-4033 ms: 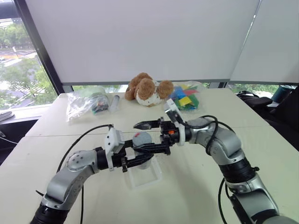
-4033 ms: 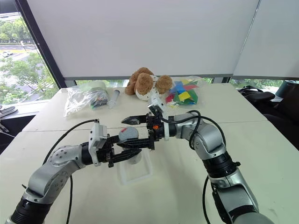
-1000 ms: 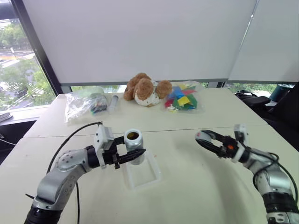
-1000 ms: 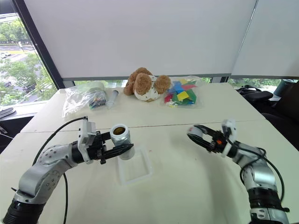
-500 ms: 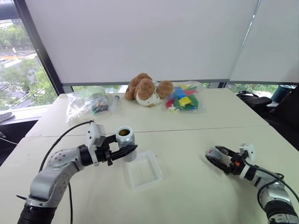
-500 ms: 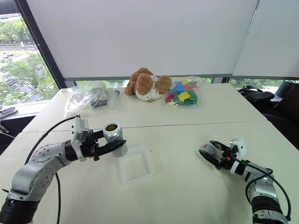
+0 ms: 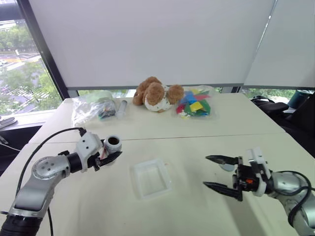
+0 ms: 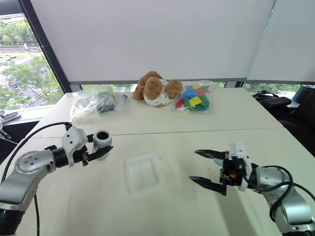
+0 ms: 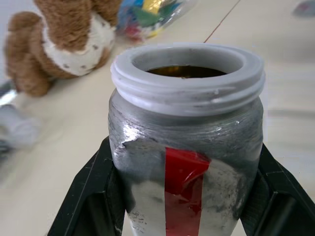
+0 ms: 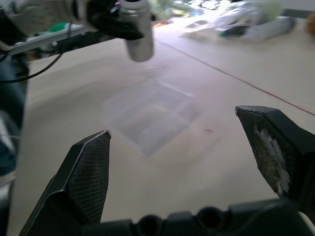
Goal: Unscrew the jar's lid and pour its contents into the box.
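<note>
Left wrist view puts us right up against the jar (image 9: 187,147): silvery body, red and white label, bare white screw threads on top and no cap on them. The left claw (image 7: 109,156) is clamped on its sides, one black finger on each flank, holding it upright, which makes sense with the mouth uncovered, since nothing can spill while it is carried. Down inside the neck there is a dark brown mass, the contents (image 9: 186,72), so the jar looks not yet emptied.

From the head views, the jar hangs above the desk (image 7: 197,142), off to the robot's left of the box (image 7: 150,179) and clearly apart from it. The box is a shallow clear tray lying flat in the middle of the desk, and as far as these views show it has nothing in it. My read: the pour has not begun, and the jar has to come over the tray and tip.

Over on the other side, the right claw (image 8: 205,167) hovers above the desk with its two fingers spread wide and nothing between them. A small grey rounded shape sits just behind its upper finger, possibly the lid, though I cannot tell for sure.

Along the far edge of the desk sit a plush toy (image 7: 156,93) and clear bags (image 7: 194,105), well clear of the action.
</note>
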